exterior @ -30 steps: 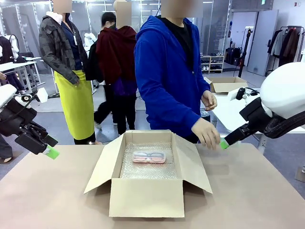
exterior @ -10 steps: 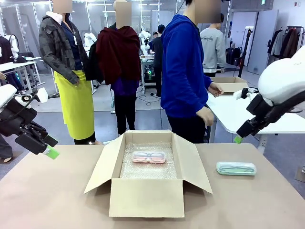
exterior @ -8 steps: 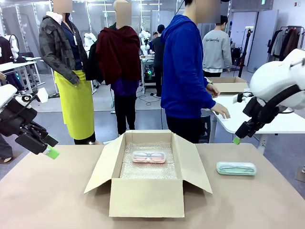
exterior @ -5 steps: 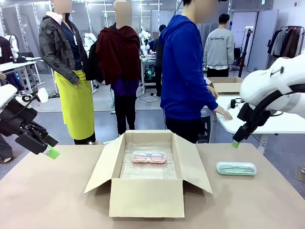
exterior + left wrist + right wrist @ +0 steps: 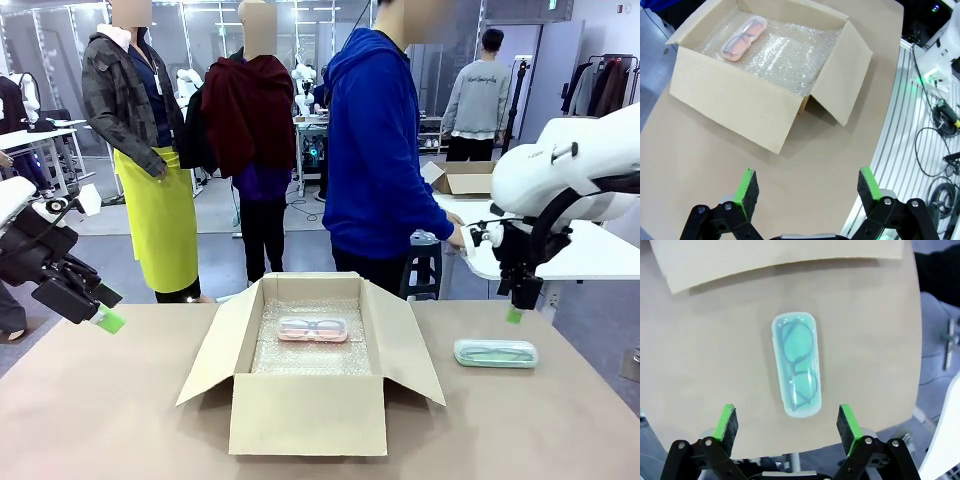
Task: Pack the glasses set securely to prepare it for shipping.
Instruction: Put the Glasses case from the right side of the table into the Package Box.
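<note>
A pink glasses case (image 5: 312,329) lies on bubble wrap inside the open cardboard box (image 5: 305,415); the left wrist view shows this pink case (image 5: 743,37) at the box's far end. A mint green glasses case (image 5: 495,352) lies flat on the table right of the box, and the green case (image 5: 796,371) is lengthwise below my right gripper. My right gripper (image 5: 514,314) hangs open well above the green case, pointing down, its fingers (image 5: 725,423) wide apart and empty. At the table's left edge my left gripper (image 5: 108,318) stands open, and the left gripper (image 5: 804,189) is well clear of the box.
The box's right flap (image 5: 415,345) slopes toward the green case. A person in a blue hoodie (image 5: 370,160) stands at the far side, turned to a white side table (image 5: 585,255). Bare table surface (image 5: 120,410) lies left and right of the box.
My right arm has swung in and turned its gripper downward over the green case, which the person had laid on the table. The person has turned away to the side table. The left arm is still.
</note>
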{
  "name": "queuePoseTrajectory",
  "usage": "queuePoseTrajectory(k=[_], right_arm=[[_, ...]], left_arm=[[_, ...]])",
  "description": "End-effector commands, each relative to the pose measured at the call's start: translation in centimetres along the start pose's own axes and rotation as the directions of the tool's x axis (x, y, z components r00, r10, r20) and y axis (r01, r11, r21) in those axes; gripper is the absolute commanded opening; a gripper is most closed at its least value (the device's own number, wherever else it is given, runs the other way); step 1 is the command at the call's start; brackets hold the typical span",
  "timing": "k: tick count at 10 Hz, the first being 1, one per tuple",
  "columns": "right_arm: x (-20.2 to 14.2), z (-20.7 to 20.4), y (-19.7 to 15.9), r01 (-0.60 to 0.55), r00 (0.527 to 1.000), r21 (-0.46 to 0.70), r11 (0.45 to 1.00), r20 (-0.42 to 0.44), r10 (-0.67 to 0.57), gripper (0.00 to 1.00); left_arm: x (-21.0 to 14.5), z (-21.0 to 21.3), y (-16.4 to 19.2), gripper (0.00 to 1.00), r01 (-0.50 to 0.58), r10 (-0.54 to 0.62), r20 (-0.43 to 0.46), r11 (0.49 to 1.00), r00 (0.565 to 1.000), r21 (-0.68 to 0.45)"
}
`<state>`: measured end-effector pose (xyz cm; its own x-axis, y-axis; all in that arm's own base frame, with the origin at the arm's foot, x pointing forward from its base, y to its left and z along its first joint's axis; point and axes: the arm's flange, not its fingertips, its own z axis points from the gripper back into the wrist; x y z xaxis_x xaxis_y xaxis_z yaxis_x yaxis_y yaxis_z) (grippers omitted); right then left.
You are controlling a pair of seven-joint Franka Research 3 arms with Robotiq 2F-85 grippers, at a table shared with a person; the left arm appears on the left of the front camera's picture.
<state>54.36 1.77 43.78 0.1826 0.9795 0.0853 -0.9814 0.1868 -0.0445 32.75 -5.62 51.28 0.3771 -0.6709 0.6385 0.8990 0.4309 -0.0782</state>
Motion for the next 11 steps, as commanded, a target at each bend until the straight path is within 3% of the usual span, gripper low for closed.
queuePoseTrajectory(k=[1,2,6,8,11], right_arm=[[0.8,-1.6,-0.7,-0.108,0.993,-0.011,0.994,-0.05,0.107,1.0],[1.0,-2.0,-0.5,-0.078,0.997,-0.001,0.997,-0.006,0.078,1.0],[0.8,-1.0,-0.1,-0.059,0.998,0.007,0.998,-0.028,0.059,1.0],[1.5,-3.4,-0.2,-0.129,0.991,-0.006,0.992,-0.042,0.129,1.0],[1.3,-6.7,-0.5,-0.136,0.989,-0.021,0.99,-0.054,0.135,1.0]], left_arm=[[0.0,0.3,0.1,1.0,0.017,-0.016,0.016,1.0,1.0,-0.021],[0.0,0.3,0.1,1.0,0.017,-0.016,0.016,1.0,1.0,-0.021],[0.0,0.3,0.1,1.0,0.017,-0.016,0.016,1.0,1.0,-0.021],[0.0,0.3,0.1,1.0,0.017,-0.016,0.016,1.0,1.0,-0.021],[0.0,0.3,0.1,1.0,0.017,-0.016,0.016,1.0,1.0,-0.021]])
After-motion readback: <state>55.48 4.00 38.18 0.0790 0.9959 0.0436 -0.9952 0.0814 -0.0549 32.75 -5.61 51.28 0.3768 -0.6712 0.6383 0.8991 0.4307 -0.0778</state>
